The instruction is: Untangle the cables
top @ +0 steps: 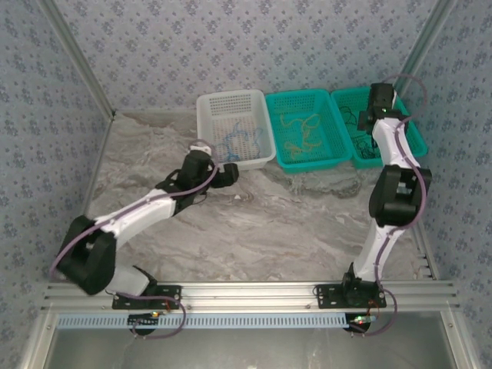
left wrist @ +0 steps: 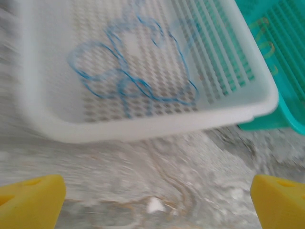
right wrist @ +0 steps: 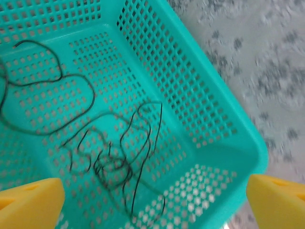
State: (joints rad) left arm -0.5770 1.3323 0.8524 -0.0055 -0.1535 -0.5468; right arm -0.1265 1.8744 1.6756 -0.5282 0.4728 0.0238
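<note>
Right wrist: blk cables point(right wrist: 110, 166) lie loose in teal basket point(right wrist: 190, 86).

Three walls enclose the space: a back wall point(top: 254, 46), a left wall point(top: 38, 115) and a right wall point(top: 461, 115). All are papered pale grey-blue with small dark flower-like motifs. A slim metal post stands in each rear corner, the left post point(top: 77, 58) and the right post point(top: 425, 34), both leaning outward in the overhead view. The worktop point(top: 269, 223) has a grey-white marbled covering that is rumpled along its far edge. A ribbed aluminium rail point(top: 254, 292) runs across the near edge, with a slotted pale strip point(top: 254, 320) just below it. The light is soft and even, casting only faint shadows.
</note>
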